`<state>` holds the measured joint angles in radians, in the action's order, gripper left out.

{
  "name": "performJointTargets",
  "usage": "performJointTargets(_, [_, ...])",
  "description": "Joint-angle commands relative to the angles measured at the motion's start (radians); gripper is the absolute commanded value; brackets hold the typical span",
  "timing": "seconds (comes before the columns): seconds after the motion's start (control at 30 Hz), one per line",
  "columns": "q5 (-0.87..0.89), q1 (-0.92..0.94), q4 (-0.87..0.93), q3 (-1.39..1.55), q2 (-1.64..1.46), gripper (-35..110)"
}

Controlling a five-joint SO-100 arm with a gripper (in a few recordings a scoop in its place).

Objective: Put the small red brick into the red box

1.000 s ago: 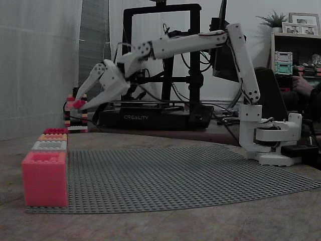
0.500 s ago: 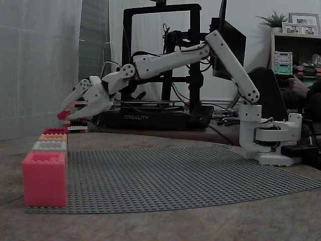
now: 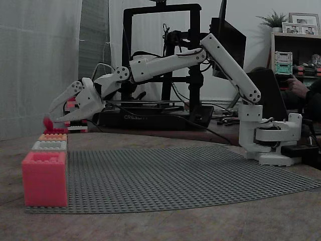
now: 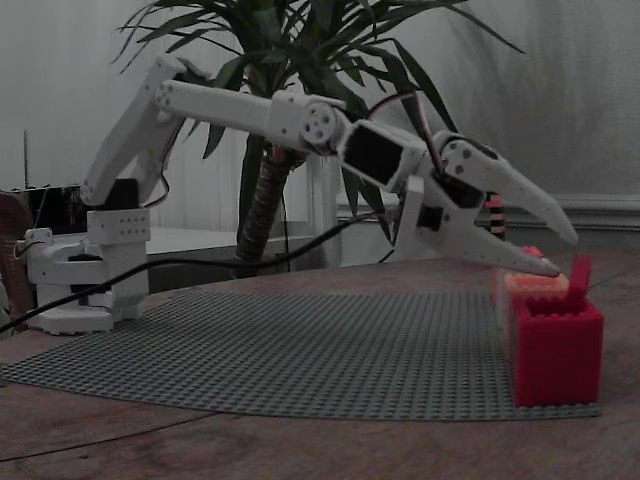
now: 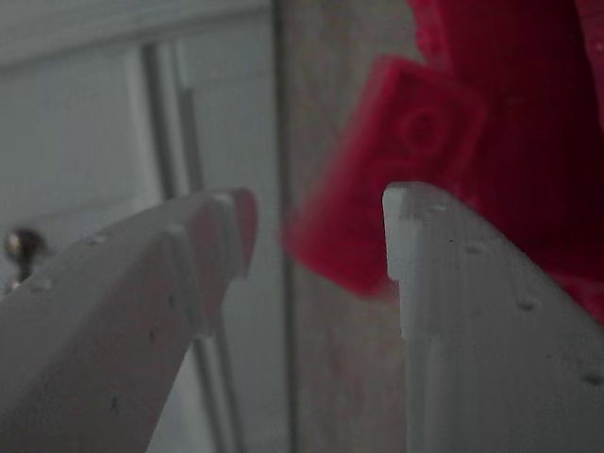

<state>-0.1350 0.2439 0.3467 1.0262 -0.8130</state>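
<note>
Moved: the arm (image 3: 170, 60) has gone lower and more to the left in a fixed view. The small red brick (image 3: 48, 124) was pinched at the fingertips a moment ago and is now down at the red box (image 3: 56, 131).
Small red brick: it stands up on its end at the top edge of the red box. In a fixed view the small red brick (image 4: 578, 275) pokes up at the back right corner of the box and leans a little. In the wrist view the small red brick (image 5: 377, 179) is a blurry red shape just past the fingertips.
Red box: in a fixed view it is the last one in a row of boxes. In a fixed view the red box (image 4: 555, 345) is the closest one, at the edge of the mat.
Gripper: the gripper (image 3: 51, 116) has its two white fingers partly open and pinches nothing. The tips hang just over the brick. The lower tip is right beside the brick, and I cannot tell if they touch.
Other boxes: an orange box (image 3: 52, 137), a grey box (image 3: 49, 145) and a pink box (image 3: 44, 178) line up next to the red box, touching each other.
Mat: the grey bumpy mat (image 3: 175, 175) lies flat on the brown table (image 3: 200, 226).
Arm base: the white base (image 3: 271, 140) stands at the other side of the mat, well apart from the boxes.
Behind: a black printer (image 3: 160, 65) shows in a fixed view and a green plant (image 4: 300, 40) in a fixed view.
</note>
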Motion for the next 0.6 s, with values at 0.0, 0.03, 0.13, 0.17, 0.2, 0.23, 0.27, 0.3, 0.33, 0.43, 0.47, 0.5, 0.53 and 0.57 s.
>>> performJointTargets(0.0, [-0.014,-0.006,0.005,-0.072,-0.049,12])
performJointTargets(0.03, [-0.012,-0.006,0.005,-0.072,-0.052,11])
performJointTargets(0.13, [-0.011,-0.006,0.003,-0.072,-0.058,11])
performJointTargets(0.17, [-0.011,-0.006,0.003,-0.072,-0.061,11])
performJointTargets(0.2, [-0.006,-0.006,0.003,-0.072,-0.064,12])
performJointTargets(0.23, [-0.002,-0.006,0.003,-0.074,-0.067,12])
performJointTargets(0.27, [-0.002,-0.006,0.003,-0.075,-0.067,11])
performJointTargets(0.3, [-0.002,-0.006,0.003,-0.075,-0.069,11])
performJointTargets(0.33, [-0.002,-0.006,0.003,-0.075,-0.071,11])
performJointTargets(0.43, [-0.006,-0.005,0.008,-0.071,-0.094,8])
performJointTargets(0.47, [-0.006,-0.003,0.017,-0.066,-0.115,0])
performJointTargets(0.5, [0.006,-0.003,0.038,-0.058,-0.144,0])
performJointTargets(0.53, [0.015,-0.003,0.072,-0.051,-0.179,0])
performJointTargets(0.57, [0.025,-0.003,0.104,-0.038,-0.219,0])
